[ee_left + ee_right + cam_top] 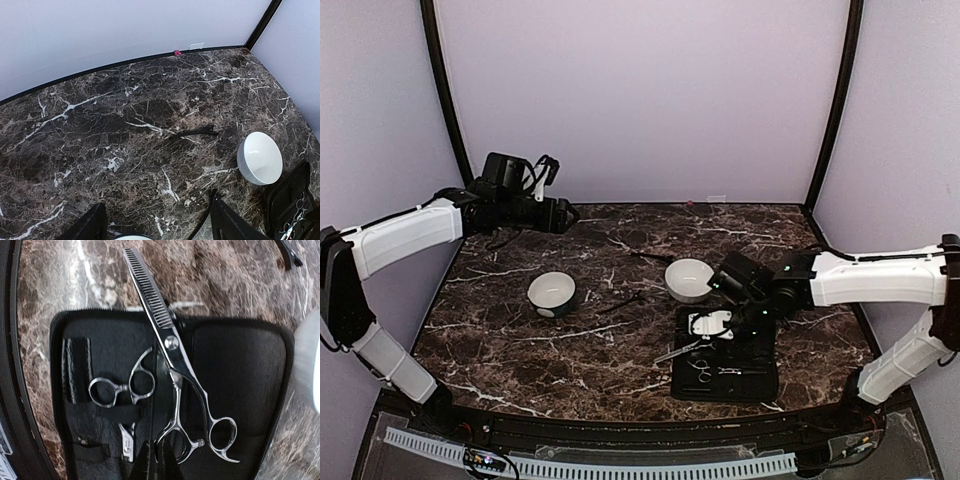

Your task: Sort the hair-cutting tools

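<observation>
Top view: a left bowl and a right bowl stand on the table, nothing seen inside either; a black case lies open just beside the right one.
Shears: held above the case by the right gripper, toothed blade jutting past its edge over the table.
Small scissors: tucked inside the case.
Sticks: one dark stick is seen between the bowls, another behind them.
Right gripper: fingers are closed together at the shears' ring handle; it is pinched.
Left gripper: held high at far left, fingers apart, nothing held.
Progress: sorting is judged barely begun; the shears are left to be placed.
</observation>
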`<state>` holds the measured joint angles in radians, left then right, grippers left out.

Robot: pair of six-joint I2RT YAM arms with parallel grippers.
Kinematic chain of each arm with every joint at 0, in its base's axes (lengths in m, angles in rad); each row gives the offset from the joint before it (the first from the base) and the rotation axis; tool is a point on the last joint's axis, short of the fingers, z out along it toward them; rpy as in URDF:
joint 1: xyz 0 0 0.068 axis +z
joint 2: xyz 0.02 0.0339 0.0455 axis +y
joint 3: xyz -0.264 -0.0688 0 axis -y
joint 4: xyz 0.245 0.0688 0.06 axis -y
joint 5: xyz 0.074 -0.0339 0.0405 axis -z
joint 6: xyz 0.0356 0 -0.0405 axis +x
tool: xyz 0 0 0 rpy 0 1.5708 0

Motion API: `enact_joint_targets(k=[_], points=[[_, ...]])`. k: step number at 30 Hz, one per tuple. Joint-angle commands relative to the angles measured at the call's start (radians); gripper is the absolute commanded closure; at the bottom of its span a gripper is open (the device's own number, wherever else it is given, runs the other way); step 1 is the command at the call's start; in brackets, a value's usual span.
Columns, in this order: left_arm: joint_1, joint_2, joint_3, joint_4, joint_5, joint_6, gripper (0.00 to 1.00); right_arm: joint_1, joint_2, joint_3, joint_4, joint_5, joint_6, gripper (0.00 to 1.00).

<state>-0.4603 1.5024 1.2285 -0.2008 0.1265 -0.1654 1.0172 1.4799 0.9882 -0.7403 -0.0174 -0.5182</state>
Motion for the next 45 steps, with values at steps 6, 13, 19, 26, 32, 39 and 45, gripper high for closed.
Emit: enact_joint_targets(k=[6, 13, 19, 26, 32, 39, 45], points=[[-0.009, -0.003, 0.028, -0.034, -0.043, 0.051, 0.25, -0.17, -0.286, -0.287, -0.021, 0.007, -0.05, 1.0], [-0.009, 0.01, 0.029, -0.033, -0.057, 0.084, 0.24, -0.334, -0.384, -0.34, -0.045, -0.02, -0.104, 1.0], [-0.009, 0.025, 0.032, -0.036, -0.062, 0.095, 0.24, -0.35, -0.392, -0.337, -0.075, -0.051, -0.172, 1.0], [-0.01, 0.031, 0.028, -0.032, -0.087, 0.113, 0.24, -0.409, -0.397, -0.31, -0.219, -0.065, -0.324, 1.0], [-0.011, 0.046, 0.031, -0.037, -0.091, 0.131, 0.24, -0.465, -0.542, -0.267, -0.377, -0.012, -0.449, 1.0], [-0.01, 0.045, 0.035, -0.042, -0.098, 0.135, 0.24, -0.466, -0.712, -0.355, -0.417, 0.065, -0.52, 1.0], [-0.009, 0.051, 0.037, -0.042, -0.088, 0.136, 0.24, -0.465, -0.684, -0.342, -0.412, 0.067, -0.501, 1.0]])
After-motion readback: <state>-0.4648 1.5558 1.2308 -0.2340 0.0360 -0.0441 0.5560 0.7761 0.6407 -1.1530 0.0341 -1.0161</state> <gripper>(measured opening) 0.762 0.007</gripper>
